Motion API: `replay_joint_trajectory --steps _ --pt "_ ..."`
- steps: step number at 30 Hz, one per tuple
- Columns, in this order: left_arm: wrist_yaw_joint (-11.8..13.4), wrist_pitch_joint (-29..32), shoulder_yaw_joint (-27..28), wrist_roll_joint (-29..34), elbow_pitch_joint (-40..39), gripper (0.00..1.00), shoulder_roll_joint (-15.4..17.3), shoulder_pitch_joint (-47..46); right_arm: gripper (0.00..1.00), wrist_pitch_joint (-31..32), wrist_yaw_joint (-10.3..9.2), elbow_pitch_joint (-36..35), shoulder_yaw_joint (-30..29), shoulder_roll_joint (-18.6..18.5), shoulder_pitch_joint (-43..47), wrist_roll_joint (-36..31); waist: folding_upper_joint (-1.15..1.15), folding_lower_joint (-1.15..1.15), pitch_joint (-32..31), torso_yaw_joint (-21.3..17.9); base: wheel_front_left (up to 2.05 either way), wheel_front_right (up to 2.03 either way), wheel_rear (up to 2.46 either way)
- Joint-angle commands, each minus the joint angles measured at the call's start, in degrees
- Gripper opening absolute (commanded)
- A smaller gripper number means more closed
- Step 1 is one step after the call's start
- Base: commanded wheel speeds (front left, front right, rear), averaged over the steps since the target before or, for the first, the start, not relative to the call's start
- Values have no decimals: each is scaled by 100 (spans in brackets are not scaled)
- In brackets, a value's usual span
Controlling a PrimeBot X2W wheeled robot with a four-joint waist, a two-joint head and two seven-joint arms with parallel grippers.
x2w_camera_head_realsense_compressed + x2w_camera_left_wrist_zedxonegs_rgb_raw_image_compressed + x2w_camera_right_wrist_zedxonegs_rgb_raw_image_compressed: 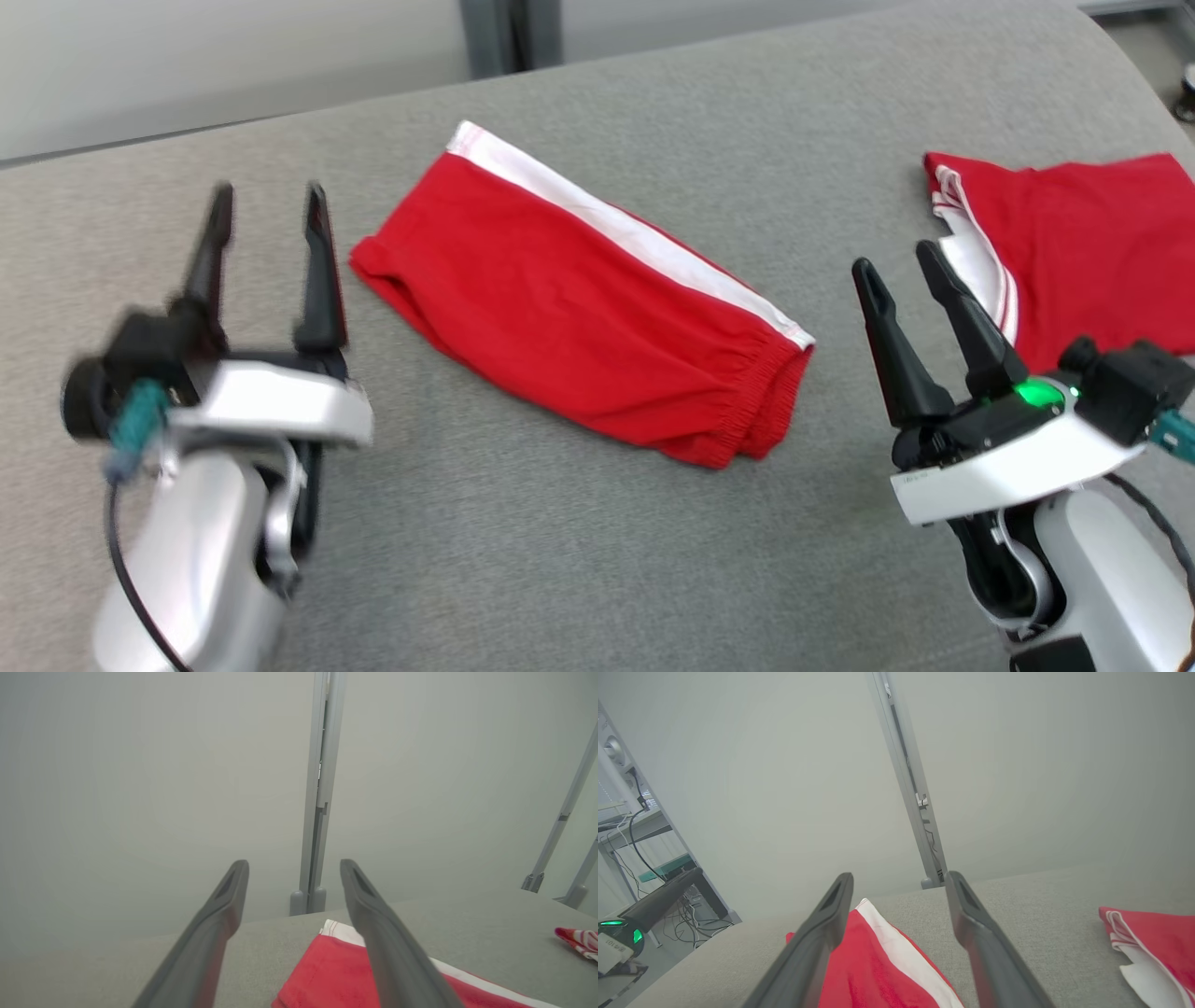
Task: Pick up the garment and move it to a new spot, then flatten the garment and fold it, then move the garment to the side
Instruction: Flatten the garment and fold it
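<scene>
The folded red garment [579, 299] lies in the middle of the bench [560, 560], long axis far-left to near-right, with bare bench all round. The left claw [269, 191] gapes wide and empty over the bench's left, and the right claw [892, 257] likewise over its right.

The head view looks forward and down from above the grey desk [560, 560], near enough that the left end effector [269, 191] stands at its lower left and the right end effector [892, 257] at its lower right. The left wrist view sits low, just over the desk, facing along its own fingers [226, 905] toward a pale wall [140, 788] with a grey post [320, 812]. The right wrist view sits equally low, tilted, facing that same wall and post. All three views share the folded red shorts [579, 299] mid-desk and a second red garment [1092, 243] lying off to the right.
</scene>
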Motion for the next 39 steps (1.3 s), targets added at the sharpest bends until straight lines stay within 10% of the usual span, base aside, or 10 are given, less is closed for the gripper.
replay_joint_trajectory --steps 1,11,26,39 --pt "49 -20 30 91 -148 100 -56 228 100 -24 0 -43 -75 30 169 -114 0 0 -209 238 0 0 0" --pt "-178 -21 629 738 -1222 100 -932 1971 100 -25 0 -279 -571 250 973 -674 0 0 -491 611 0 0 0" --pt "-167 -21 564 1086 -1379 100 -1084 2598 100 -25 0 -87 -500 420 1360 -790 0 0 -643 692 0 0 0" --pt "-291 -22 201 1233 -1184 100 -1086 2433 100 1030 0 1046 -925 815 1133 1501 0 0 -410 844 0 0 0"
